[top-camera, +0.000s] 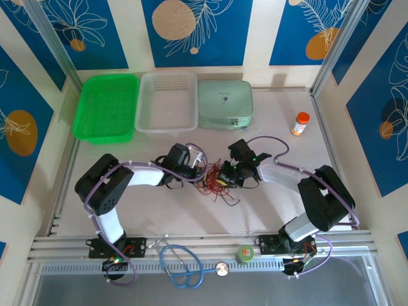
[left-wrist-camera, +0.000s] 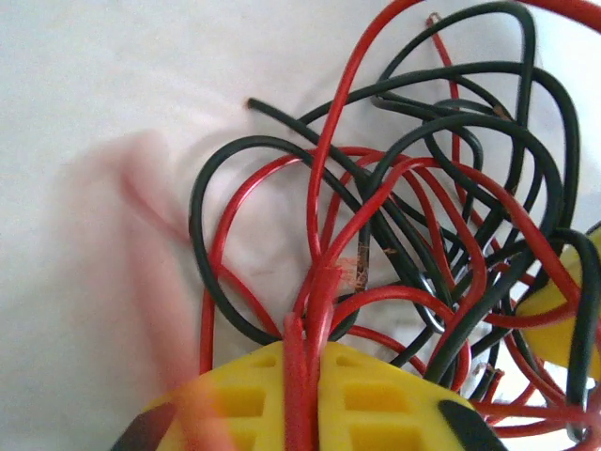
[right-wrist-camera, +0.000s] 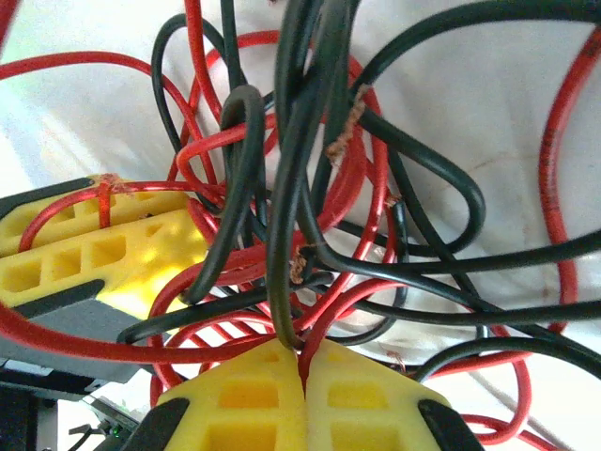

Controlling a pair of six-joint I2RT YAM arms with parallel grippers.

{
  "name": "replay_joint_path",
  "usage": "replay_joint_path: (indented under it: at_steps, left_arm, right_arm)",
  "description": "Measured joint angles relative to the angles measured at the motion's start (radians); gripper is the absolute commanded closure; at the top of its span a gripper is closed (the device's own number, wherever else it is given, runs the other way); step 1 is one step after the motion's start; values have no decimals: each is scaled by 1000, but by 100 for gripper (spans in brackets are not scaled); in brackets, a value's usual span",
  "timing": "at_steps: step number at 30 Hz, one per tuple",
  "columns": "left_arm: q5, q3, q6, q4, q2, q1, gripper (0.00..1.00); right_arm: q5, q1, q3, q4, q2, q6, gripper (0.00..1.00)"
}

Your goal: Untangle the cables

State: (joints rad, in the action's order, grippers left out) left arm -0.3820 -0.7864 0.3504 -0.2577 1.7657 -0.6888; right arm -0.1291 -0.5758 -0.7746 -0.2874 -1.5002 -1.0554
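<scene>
Top view: cables [top-camera: 213, 183] are a tiny red-black knot mid-table [top-camera: 274, 210], strands too small to separate. Pale table surface, blue-and-cream walls [top-camera: 210, 29]. Wrist views resolve more: left gripper [left-wrist-camera: 302, 366] is pinched on red strands, and right gripper [right-wrist-camera: 303, 362] is pinched on black and red ones. Left edge of the left wrist view is blurred.

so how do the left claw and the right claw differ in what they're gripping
The left claw pinches red cables; the right claw pinches mainly a black cable. The left claw bites the left side of the tangle, the right claw the right side. Both have yellow fingers and are shut on the same tangle.
</scene>
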Motion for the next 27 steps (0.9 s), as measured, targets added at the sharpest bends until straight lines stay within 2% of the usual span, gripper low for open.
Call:
replay_joint_path:
  at_steps: [4,9,13,18,21,24,27]
  left_arm:
    - [73,9,-18,72,-70,-4,100]
    - [233,8,-72,261,-285,-4,100]
    - [309,5,-98,351,-404,-4,100]
    - [332,18,-96,377,-422,-4,100]
    - [323,46,-79,356,-388,-4,100]
    - [301,76,-53,325,-343,-4,100]
    - [279,99,-26,298,-320,-3,100]
  right_arm:
    - [18,14,5,-31,44,3,100]
    - [87,50,5,-103,116,25,100]
    - [129,58,8,-144,132,36,99]
    - [144,39,17,-171,126,49,59]
    - [169,2,-14,-226,116,79,42]
    - [210,-67,-108,-309,114,109,31]
    - [234,-123,-202,-343,117,122,29]
